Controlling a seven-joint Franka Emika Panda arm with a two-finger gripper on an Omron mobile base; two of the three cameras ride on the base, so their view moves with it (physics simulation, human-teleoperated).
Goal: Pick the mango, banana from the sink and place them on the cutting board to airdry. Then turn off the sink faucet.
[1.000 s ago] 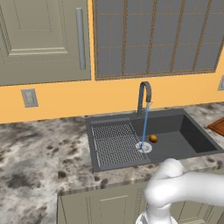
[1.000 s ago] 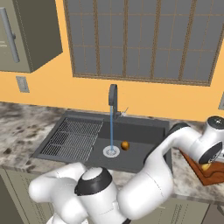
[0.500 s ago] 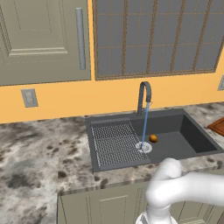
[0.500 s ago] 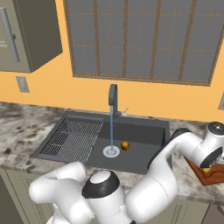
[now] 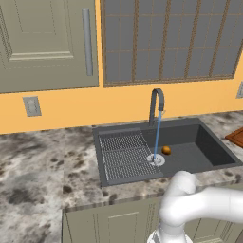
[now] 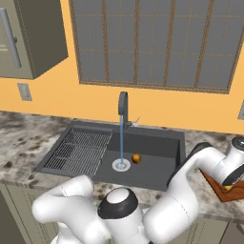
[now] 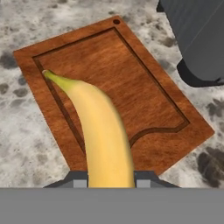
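Orange wall (image 5: 123,102) — gridded window (image 5: 168,40), beige cabinets (image 5: 45,42), speckled granite counter (image 5: 42,166).

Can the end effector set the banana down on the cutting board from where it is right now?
Probably yes. The end effector holds the banana above the cutting board, and the wood beneath it looks bare, so nothing seems to block a straight lowering.

Yellow banana (image 7: 103,131) with a green tip, reddish-brown wooden cutting board (image 7: 131,74), speckled grey counter (image 7: 26,148), orange mango (image 5: 166,150), dark grey sink (image 5: 209,147).
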